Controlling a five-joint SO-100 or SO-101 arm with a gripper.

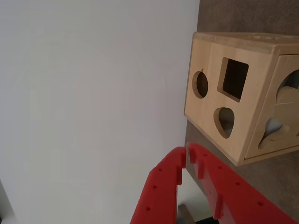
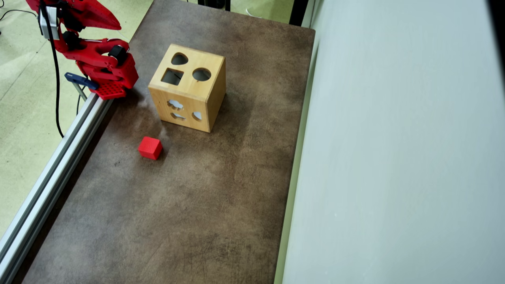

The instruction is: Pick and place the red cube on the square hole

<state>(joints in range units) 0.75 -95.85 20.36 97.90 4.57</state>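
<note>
**Arm parked, cube untouched**

Gripper tips touching, pinched together on nothing, raised clear at the table's ten o'clock corner in the overhead view. Red cube loose on the bare mat, just off the wooden box toward seven o'clock (reachable from above, all sides free). Square hole on the top face, beside the round and heart-like cutouts, open for a drop. Pick not yet begun.

Looks like a lab or workshop bench. Brown worktop edged by an aluminium rail at left, pale partition wall at right, cables over vinyl floor.
</note>
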